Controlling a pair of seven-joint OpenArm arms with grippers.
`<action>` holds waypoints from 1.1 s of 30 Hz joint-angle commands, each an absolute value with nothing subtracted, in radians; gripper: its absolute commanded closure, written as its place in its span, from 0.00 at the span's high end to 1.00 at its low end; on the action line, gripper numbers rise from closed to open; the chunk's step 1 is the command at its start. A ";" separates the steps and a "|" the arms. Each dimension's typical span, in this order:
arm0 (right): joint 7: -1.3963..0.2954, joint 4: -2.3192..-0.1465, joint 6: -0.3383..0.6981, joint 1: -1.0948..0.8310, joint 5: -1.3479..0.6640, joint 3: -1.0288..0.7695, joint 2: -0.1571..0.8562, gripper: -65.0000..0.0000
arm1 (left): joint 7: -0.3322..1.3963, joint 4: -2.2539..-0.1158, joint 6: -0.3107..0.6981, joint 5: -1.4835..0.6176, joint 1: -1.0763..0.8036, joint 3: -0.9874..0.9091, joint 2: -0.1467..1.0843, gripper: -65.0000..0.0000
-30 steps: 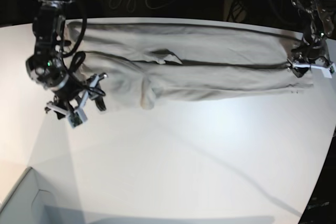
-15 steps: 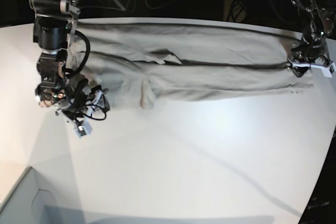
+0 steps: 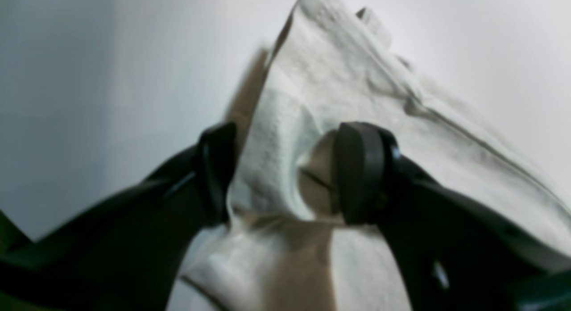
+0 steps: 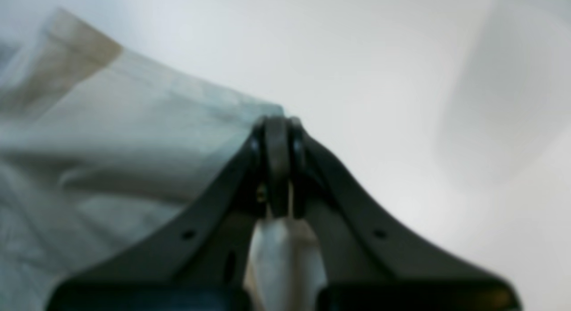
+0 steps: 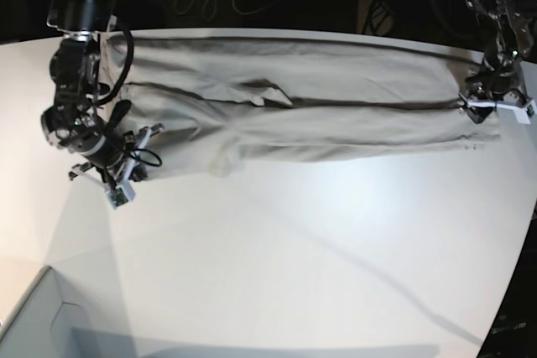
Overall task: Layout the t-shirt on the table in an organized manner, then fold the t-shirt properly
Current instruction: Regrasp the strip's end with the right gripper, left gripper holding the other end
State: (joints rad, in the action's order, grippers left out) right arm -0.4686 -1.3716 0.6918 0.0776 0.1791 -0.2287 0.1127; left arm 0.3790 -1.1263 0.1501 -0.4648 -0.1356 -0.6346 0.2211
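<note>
Nearest in the base view, a pale grey box corner [image 5: 38, 316] pokes in at the lower left, and then it's bare white worktop [image 5: 319, 241] all the way up to the cloth. The t-shirt [image 5: 319, 102] lies stretched in a long folded band across the far part of the worktop. On that view's left, the right tool [image 5: 126, 161] sits at the band's near corner, and its wrist camera shows the fingers [image 4: 277, 163] pressed together, pinching the shirt's edge. Across on the far right, the left tool [image 5: 493, 100] has its fingertips [image 3: 359, 172] half open around a thick bunch of fabric at the other end.
</note>
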 commanded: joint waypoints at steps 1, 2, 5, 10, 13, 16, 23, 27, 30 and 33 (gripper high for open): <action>-0.443 -1.443 0.698 0.070 0.159 -0.231 0.108 0.00 | 0.383 -1.136 0.150 -0.469 -0.133 -0.638 0.236 0.53; -0.444 -1.500 0.698 0.031 0.159 -0.231 0.105 0.00 | 0.383 -1.136 0.150 -0.469 -0.133 -0.638 0.236 0.53; -0.444 -1.667 0.698 -0.096 0.159 -0.248 0.097 0.00 | 0.383 -1.136 0.150 -0.469 -0.133 -0.638 0.236 0.54; -0.443 -1.831 0.698 -0.266 0.159 -0.328 0.021 0.00 | 0.384 -1.136 0.150 -0.470 -0.119 -0.638 0.236 0.54; -0.435 -1.830 0.698 -0.323 0.159 -0.378 -0.015 0.00 | 0.386 -1.136 0.150 -0.470 -0.113 -0.638 0.236 0.54; -0.433 -1.813 0.698 -0.357 0.157 -0.390 -0.022 0.00 | 0.387 -1.136 0.150 -0.470 -0.113 -0.638 0.237 0.54; -0.433 -1.739 0.698 -0.355 0.157 -0.392 -0.018 0.00 | 0.387 -1.138 0.150 -0.470 -0.113 -0.636 0.237 0.54; -0.432 -1.636 0.698 -0.306 0.157 -0.390 -0.016 0.00 | 0.387 -1.136 0.150 -0.470 -0.113 -0.639 0.240 0.54; -0.423 -1.560 0.698 -0.277 0.157 -0.390 -0.016 0.00 | 0.387 -1.133 0.150 -0.473 -0.113 -0.638 0.255 0.54; -0.360 -1.489 0.698 -0.271 0.160 -0.390 -0.016 0.00 | 0.389 -1.133 0.150 -0.475 -0.113 -0.636 0.257 0.53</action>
